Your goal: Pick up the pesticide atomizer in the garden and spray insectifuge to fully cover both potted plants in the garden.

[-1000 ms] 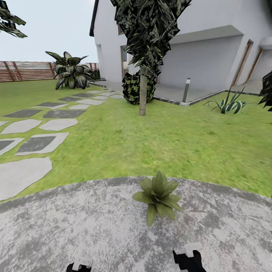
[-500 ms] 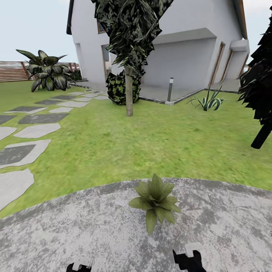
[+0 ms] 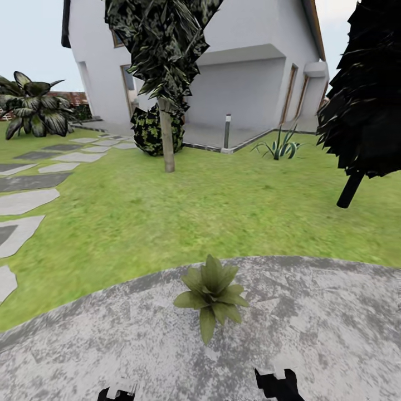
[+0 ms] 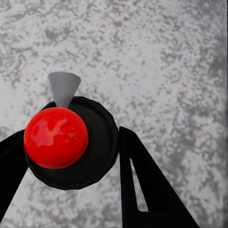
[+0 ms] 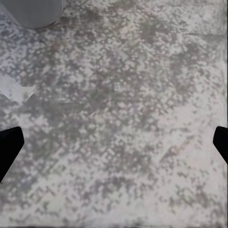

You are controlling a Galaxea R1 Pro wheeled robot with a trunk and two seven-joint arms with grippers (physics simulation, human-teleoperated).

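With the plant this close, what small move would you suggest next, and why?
Probably bring the left gripper forward toward the light-green broad-leaved rosette plant. It sits on the mottled-grey stone patio just ahead, and that gripper appears to hold a black round sprayer with a red cap and grey cone nozzle.

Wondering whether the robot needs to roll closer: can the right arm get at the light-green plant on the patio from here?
Probably not yet. The plant sits well ahead of the right tool on the stone patio. Nothing stands between them, so the way is free, but it looks like too long a stretch.
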